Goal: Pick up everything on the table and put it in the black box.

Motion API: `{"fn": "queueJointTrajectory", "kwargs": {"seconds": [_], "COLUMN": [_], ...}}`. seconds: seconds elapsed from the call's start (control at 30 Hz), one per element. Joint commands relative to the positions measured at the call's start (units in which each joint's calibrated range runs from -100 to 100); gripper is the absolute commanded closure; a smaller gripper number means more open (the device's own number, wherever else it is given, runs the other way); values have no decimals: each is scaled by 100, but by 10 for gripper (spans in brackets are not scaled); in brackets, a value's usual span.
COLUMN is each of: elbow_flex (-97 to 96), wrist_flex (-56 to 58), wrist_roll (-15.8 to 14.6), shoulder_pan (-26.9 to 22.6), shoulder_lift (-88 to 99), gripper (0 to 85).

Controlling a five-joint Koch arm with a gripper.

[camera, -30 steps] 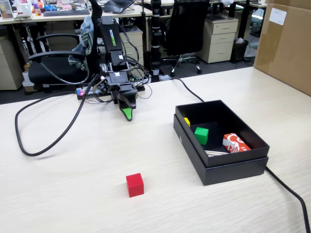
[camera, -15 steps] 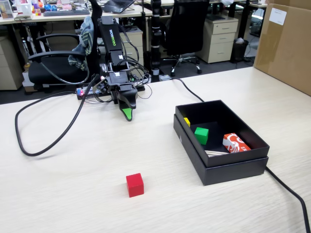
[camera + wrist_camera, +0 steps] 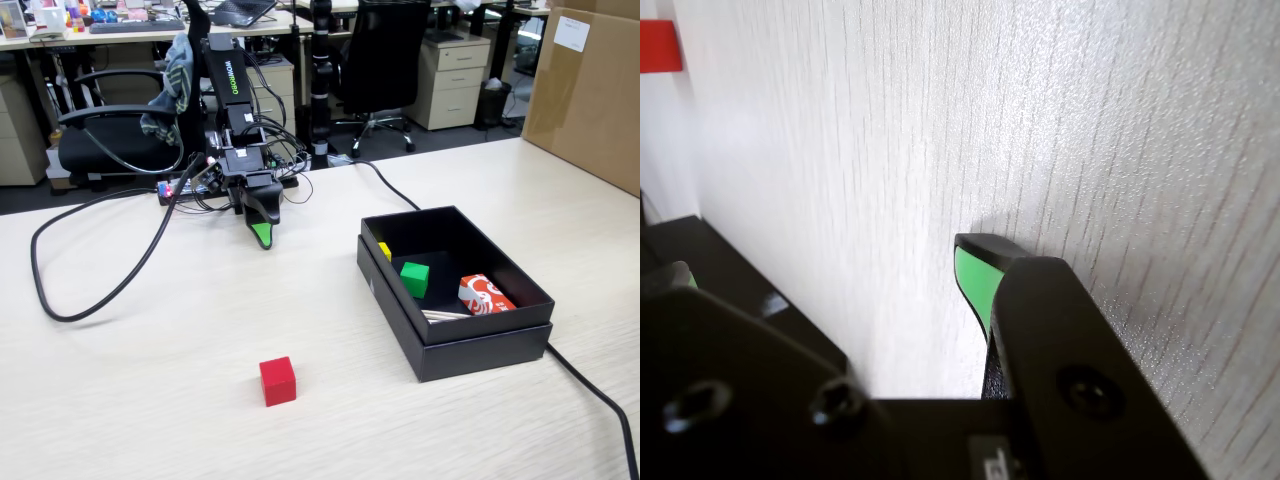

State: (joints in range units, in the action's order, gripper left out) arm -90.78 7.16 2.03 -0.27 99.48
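Note:
The red cube (image 3: 277, 381) sits alone on the beige table (image 3: 130, 400), near the front. In the wrist view the red cube (image 3: 658, 47) shows at the top left edge. My gripper (image 3: 262, 238) points down at the table near the arm's base, well behind the cube and left of the black box (image 3: 470, 355). Its green-tipped finger and the black jaw beside it stand apart, and nothing is held. In the wrist view my gripper (image 3: 1005, 255) hangs just over bare table, with the black box's wall (image 3: 750, 285) at the left.
Inside the box lie a green cube (image 3: 414, 278), a small yellow cube (image 3: 385, 250) and a red-and-white packet (image 3: 484, 295). A black cable (image 3: 60, 290) loops over the table's left part; another cable (image 3: 590, 390) runs past the box's right corner. A brown carton (image 3: 585, 90) stands at the far right.

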Motion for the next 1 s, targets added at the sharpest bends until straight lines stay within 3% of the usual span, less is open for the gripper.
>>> {"fn": "queueJointTrajectory", "kwargs": {"seconds": [0.0,0.97], "elbow_flex": [-233,-160], "wrist_flex": [161,161], "wrist_roll": [49,20], "shoulder_pan": [5,24], "shoulder_lift": [-29,-51], "gripper": [354,356]}}
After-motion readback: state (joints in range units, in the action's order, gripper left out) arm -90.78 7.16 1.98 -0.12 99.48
